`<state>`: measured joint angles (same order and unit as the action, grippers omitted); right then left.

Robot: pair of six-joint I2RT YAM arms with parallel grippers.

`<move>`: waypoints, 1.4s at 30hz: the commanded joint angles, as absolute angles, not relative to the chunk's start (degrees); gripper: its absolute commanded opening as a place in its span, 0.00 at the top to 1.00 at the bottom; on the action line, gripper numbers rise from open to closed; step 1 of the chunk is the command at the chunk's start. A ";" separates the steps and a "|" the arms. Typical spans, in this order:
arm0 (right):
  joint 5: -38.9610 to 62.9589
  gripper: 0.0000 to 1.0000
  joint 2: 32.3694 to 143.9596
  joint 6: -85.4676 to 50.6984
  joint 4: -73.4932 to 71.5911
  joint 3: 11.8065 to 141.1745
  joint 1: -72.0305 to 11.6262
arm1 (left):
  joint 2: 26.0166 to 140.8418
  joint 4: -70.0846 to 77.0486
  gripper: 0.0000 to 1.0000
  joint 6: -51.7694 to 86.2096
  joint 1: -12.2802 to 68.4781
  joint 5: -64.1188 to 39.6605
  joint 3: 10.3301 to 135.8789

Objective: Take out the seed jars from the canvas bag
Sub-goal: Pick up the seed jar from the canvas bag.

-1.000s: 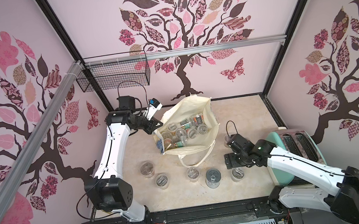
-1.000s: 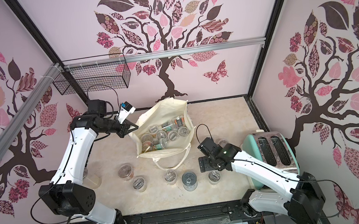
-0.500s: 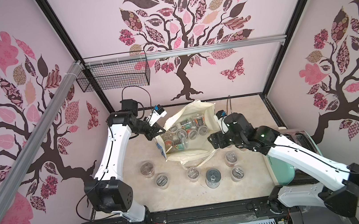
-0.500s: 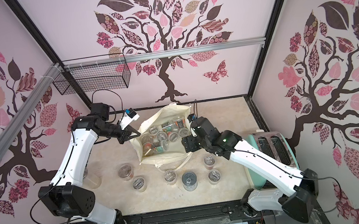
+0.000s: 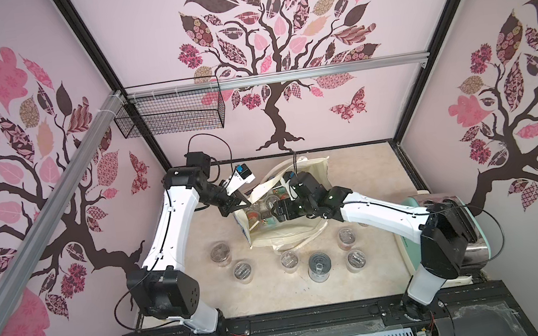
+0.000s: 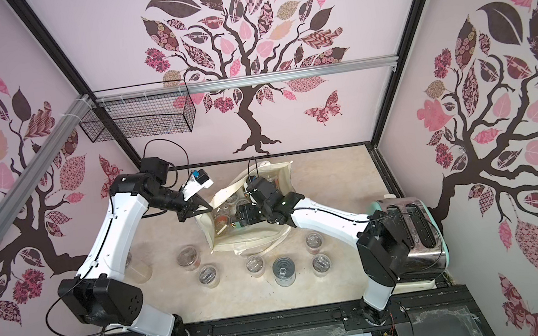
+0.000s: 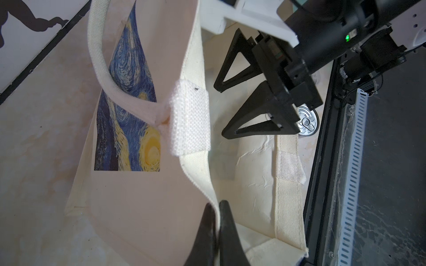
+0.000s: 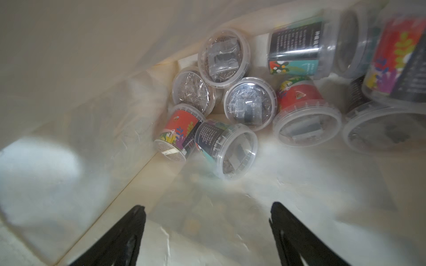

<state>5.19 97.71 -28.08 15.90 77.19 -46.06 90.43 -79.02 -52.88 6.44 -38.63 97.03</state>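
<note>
**Left gripper**: at the left of the bag in both top views. You are keeping it clenched on the rim of the canvas bag, propping the mouth open. Be pulling up and outward so the wall is not sagging over the contents.

**Seed jars, in the bag**: these are clustering at the centre and upper right of the right wrist view, some on their sides, some lid-up. The nearest, a dark-labelled jar lying on its side, is touching a red-labelled jar.

**Right gripper**: you are reaching it into the bag mouth with the jaws spread wide and grasping nothing. You are probably best aiming at that nearest jar, straddling its round wall and closing only once both fingers are past it. The pulled rim of the bag is crossing the mouth, so be steering clear of it.

**Seed jars, already out**: five are standing on the table below the bag in a top view, around a tin can.

**Change:** a second ago the right gripper was hanging low at the right end of that row. It is now inside the bag, while the left gripper is still pinching the rim.
</note>
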 commanded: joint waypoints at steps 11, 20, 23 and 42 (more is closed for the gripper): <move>6.42 0.04 112.46 -25.58 6.53 78.93 -45.93 | 90.53 -80.90 1.00 -53.50 6.81 -38.75 98.29; 13.92 0.02 116.41 -26.66 -1.34 78.25 -43.28 | 90.33 -80.19 1.00 -52.91 6.77 -39.01 98.22; 15.99 0.02 117.55 -25.53 -2.81 78.43 -42.85 | 90.41 -80.16 1.00 -53.11 6.77 -38.82 98.26; 26.58 0.09 121.78 -29.44 -11.97 77.79 -40.69 | 90.66 -79.98 1.00 -52.88 6.80 -38.42 97.92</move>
